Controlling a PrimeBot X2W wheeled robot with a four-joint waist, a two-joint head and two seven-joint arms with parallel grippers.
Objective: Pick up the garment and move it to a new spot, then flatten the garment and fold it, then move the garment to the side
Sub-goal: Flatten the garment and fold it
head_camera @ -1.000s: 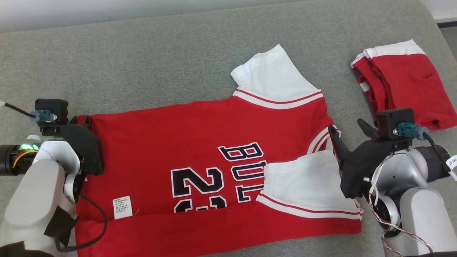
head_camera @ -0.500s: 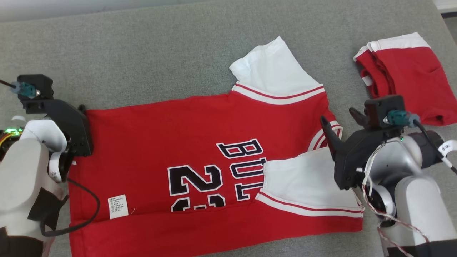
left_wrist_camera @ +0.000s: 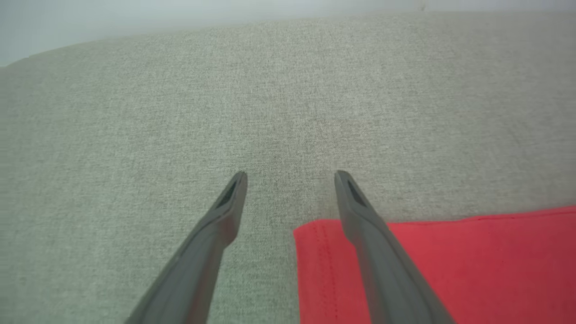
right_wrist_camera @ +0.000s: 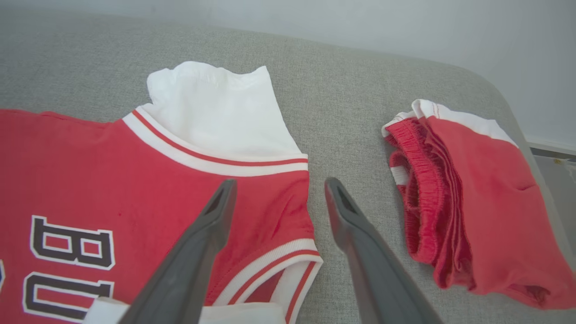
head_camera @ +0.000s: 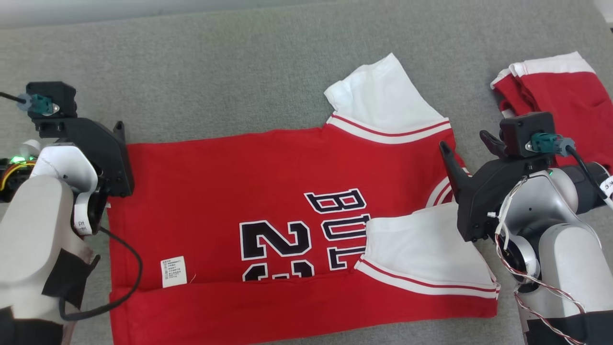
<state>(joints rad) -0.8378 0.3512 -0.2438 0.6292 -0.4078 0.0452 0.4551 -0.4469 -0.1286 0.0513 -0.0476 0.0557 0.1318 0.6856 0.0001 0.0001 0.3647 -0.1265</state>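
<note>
Red jersey (head_camera: 268, 191) is lying flat on grey cushion (head_camera: 215, 72), print up, w/ near edge folded over and one white sleeve (head_camera: 421, 249) folded in. Left gripper (left_wrist_camera: 290, 175) is hovering spread and empty, straddling jersey's hem corner. Right gripper (right_wrist_camera: 280, 181) is hanging spread, empty, above the striped-trim edge. Folded red shorts (head_camera: 560, 105) are lying apart from jersey, on robot's right.

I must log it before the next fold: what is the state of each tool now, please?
Left tool: open, holding nothing, at a corner of the jersey.
Right tool: open, holding nothing.
</note>
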